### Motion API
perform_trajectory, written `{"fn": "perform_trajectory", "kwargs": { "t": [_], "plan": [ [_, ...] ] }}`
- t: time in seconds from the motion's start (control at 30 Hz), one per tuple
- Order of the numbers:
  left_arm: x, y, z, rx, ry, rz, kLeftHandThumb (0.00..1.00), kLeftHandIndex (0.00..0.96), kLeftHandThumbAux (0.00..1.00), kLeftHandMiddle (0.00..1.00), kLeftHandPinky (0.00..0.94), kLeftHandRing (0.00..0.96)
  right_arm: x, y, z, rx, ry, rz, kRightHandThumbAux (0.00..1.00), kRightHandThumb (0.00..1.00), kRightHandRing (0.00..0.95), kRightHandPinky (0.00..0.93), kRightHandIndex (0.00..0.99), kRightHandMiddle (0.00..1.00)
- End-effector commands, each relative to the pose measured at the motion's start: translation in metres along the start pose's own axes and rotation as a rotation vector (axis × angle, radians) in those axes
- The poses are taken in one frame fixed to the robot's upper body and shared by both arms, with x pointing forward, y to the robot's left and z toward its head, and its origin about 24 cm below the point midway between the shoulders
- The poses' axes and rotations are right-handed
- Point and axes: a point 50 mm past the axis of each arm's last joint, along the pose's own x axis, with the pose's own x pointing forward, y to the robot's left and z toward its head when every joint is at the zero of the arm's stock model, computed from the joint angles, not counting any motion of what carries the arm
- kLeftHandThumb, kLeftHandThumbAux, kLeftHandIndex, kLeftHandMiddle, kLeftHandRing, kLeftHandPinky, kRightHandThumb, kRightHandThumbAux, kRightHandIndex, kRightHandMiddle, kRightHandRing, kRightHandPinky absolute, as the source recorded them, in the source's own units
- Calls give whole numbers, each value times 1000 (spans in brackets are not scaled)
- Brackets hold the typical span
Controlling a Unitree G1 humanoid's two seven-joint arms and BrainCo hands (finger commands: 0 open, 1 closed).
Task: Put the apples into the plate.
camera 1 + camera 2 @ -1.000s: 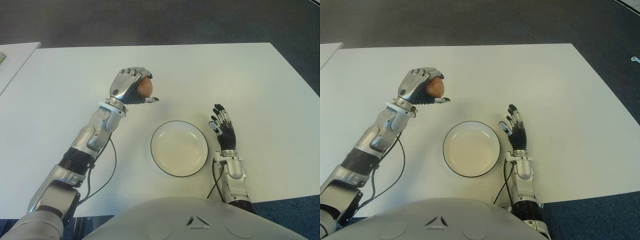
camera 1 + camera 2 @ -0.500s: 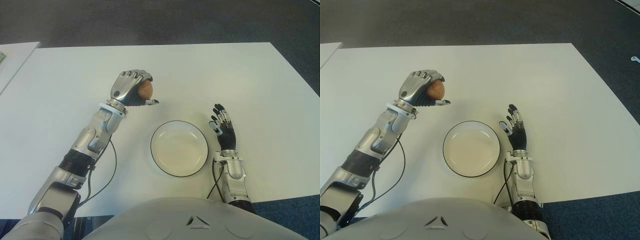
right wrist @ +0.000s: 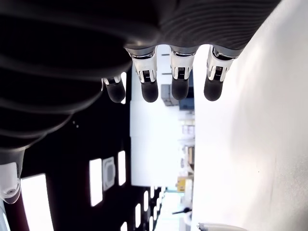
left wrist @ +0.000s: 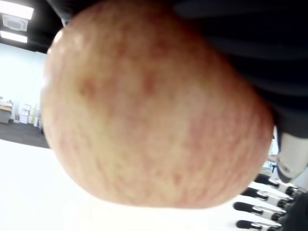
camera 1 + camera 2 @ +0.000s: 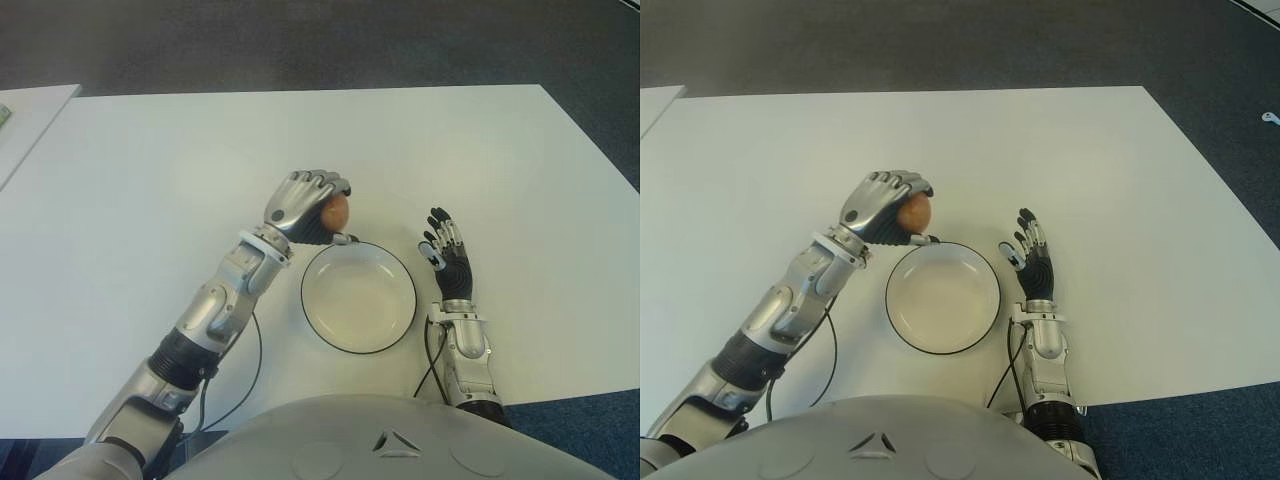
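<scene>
Currently: left robot hand [image 5: 305, 206], fingers curled round a reddish-yellow round apple [image 5: 335, 211], poised at the far-left rim of the empty white black-edged round plate [image 5: 340, 338] on the white desk [image 5: 150, 160]; right robot hand [image 5: 446, 255] open beside the plate's right; carry step, next needing a short move over the plate and release.

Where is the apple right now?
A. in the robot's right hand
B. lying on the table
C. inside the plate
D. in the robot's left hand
D: the left hand is curled around the apple, next to the plate rim.
</scene>
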Motion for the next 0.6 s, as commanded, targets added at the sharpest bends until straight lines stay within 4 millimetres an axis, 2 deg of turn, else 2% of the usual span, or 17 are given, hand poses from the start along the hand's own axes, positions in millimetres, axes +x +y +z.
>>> {"fn": "perform_trajectory", "kwargs": {
  "t": [0.03,0.3,0.6],
  "plan": [
    [-5,-7,20,-14,-29,-32,853,400,666,532,800,834,-43,2,-44,26,283,-40,473,71,0,0,0,0],
    [-9,-21,52,68,-152,-113,856,408,663,533,824,850,-43,6,-44,12,281,-35,468,70,0,0,0,0],
    [-12,-34,56,112,-220,-182,856,408,663,531,830,852,-43,10,-45,5,285,-29,459,83,0,0,0,0]
  ]
}}
